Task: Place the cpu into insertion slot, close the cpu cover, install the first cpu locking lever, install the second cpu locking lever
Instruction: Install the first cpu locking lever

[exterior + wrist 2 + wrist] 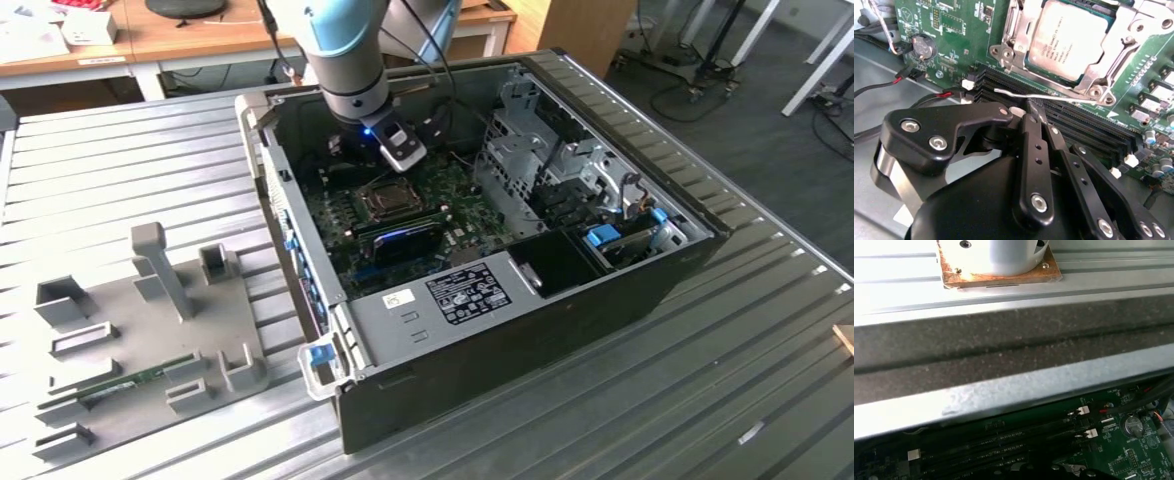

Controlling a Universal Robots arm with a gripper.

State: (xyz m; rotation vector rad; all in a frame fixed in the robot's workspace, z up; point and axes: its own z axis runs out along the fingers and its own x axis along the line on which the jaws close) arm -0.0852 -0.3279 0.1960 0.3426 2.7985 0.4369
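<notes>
In the second wrist view the cpu lies flat in the insertion slot on the green motherboard. The silvery cpu cover is down around it. A thin silvery locking lever runs along the socket's edge beside the memory slots. My gripper has its black fingers pressed together, with the tips right at that lever. Whether they touch it I cannot tell. In the exterior view the gripper hangs inside the open computer case, just above the socket.
The case walls ring the motherboard, with a drive cage and cables at the exterior view's right. Red and black wires lie near the gripper. A grey fixture plate sits on the ribbed metal table. The first wrist view faces the case rim.
</notes>
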